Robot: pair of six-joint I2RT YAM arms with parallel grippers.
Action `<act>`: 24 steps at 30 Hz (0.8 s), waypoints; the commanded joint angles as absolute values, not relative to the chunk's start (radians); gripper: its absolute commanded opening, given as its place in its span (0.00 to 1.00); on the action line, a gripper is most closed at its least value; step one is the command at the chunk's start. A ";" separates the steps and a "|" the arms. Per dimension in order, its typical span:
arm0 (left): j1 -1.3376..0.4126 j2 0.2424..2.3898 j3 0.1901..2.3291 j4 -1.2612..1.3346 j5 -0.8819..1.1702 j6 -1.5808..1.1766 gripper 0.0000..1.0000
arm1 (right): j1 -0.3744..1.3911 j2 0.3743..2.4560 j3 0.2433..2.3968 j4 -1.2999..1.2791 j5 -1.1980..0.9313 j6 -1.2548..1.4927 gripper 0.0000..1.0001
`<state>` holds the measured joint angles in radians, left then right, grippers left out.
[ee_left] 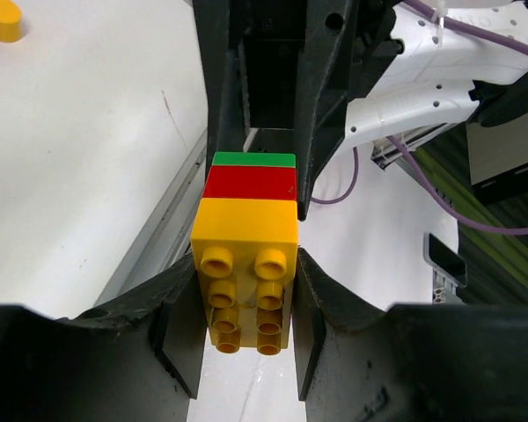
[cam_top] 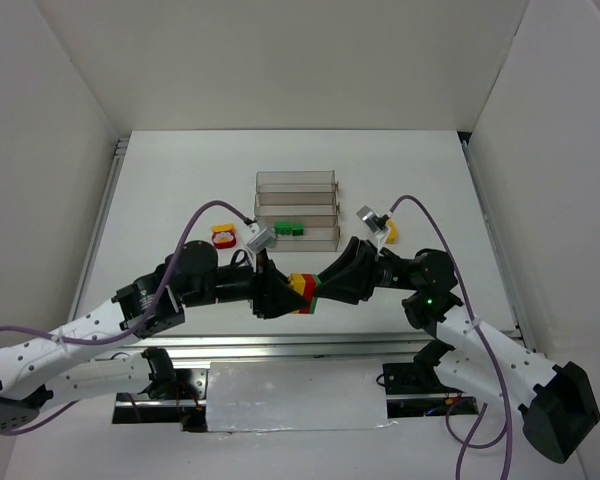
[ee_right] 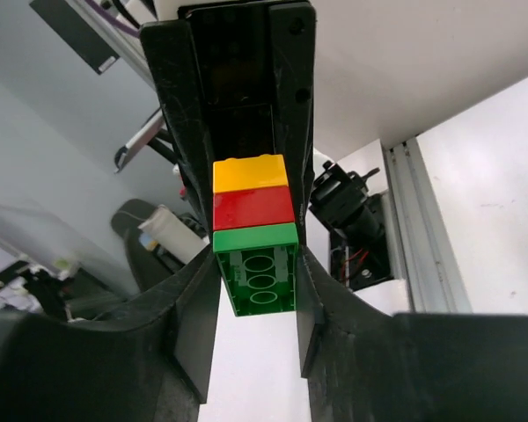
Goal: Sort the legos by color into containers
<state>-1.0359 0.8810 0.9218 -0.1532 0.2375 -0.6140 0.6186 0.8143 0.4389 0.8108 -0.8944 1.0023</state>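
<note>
Red-yellow brick point(ee_left: 4, 13) cut by frame corner; stack point(cam_top: 305, 290) ends hidden from above.

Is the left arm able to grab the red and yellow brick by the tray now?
Probably not: the left gripper is shut on the stack, shared with the right gripper. Nothing else blocks the brick.
</note>
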 commanded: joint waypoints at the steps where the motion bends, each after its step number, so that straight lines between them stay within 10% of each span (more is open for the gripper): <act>1: -1.026 0.874 0.923 -0.080 0.258 -0.624 0.00 | 0.632 0.821 0.462 0.881 -0.885 1.008 0.22; 3: -1.016 0.873 0.922 -0.081 0.259 -0.630 0.00 | 0.634 0.821 0.466 0.862 -0.885 0.990 0.00; 24: -0.894 0.769 0.930 -0.132 0.362 -0.615 0.00 | 0.569 0.997 0.443 1.055 -1.135 0.945 0.00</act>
